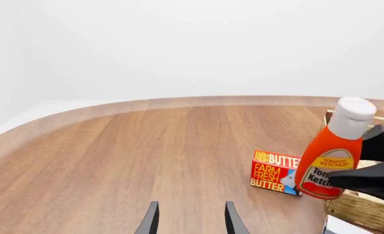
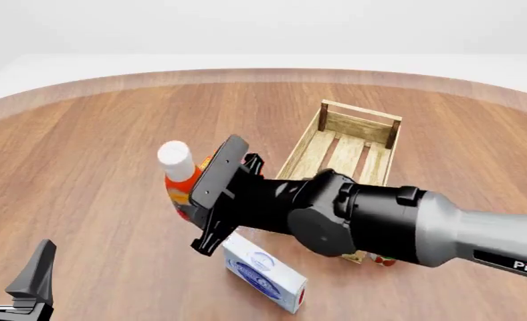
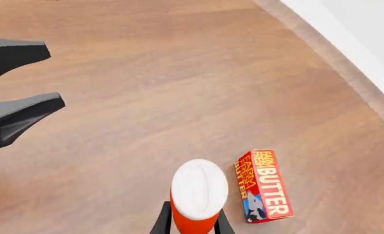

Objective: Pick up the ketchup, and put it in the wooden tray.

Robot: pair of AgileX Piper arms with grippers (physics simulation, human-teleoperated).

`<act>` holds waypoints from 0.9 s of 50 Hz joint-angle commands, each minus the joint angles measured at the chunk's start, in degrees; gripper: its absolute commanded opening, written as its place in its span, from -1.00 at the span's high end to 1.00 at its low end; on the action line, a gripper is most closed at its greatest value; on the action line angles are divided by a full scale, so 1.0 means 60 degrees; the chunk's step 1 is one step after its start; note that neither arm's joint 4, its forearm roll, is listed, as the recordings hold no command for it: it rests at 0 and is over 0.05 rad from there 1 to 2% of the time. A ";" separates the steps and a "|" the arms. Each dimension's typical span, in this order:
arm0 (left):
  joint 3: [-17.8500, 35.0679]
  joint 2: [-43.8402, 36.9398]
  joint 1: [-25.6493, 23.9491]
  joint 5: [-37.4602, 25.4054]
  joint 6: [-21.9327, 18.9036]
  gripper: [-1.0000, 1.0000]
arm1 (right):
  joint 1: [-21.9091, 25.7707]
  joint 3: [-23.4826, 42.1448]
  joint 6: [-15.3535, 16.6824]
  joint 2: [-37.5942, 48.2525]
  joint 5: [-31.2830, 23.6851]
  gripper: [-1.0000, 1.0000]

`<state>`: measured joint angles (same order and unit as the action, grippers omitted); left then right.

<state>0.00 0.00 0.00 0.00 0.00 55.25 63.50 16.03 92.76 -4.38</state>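
Observation:
The ketchup (image 2: 180, 182) is a red-orange bottle with a white cap, held tilted in my right gripper (image 2: 196, 200), left of the wooden tray (image 2: 310, 152). My right gripper is shut on the bottle's body. In the left wrist view the ketchup (image 1: 328, 163) sits between the right gripper's black fingers (image 1: 367, 178), beside the tray's corner (image 1: 361, 209). The right wrist view looks down on the ketchup's cap (image 3: 200, 189). My left gripper (image 2: 14, 274) is open and empty at the front left, and its own view (image 1: 190, 222) shows nothing between the fingers.
A red butter box (image 1: 275, 171) lies on the table just behind the bottle; it also shows in the right wrist view (image 3: 263, 192). A white box (image 2: 263, 273) lies at the front under my right arm. My left gripper's fingers (image 3: 20, 109) show in the right wrist view.

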 commanded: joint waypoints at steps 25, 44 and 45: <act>0.0000 0.0000 0.0000 0.0000 0.0000 -1.00 | -0.4163 -0.1047 0.0089 -0.1572 -0.0308 1.00; 0.0000 0.0000 0.0000 0.0000 0.0000 -1.00 | -0.5849 -0.1946 0.0045 -0.1220 0.0769 1.00; 0.0000 0.0000 0.0000 0.0000 0.0000 -1.00 | -0.5896 -0.1928 0.0018 -0.1143 0.0824 1.00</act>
<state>0.00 0.00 0.00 0.00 0.00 24.23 53.36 17.35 84.15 -2.50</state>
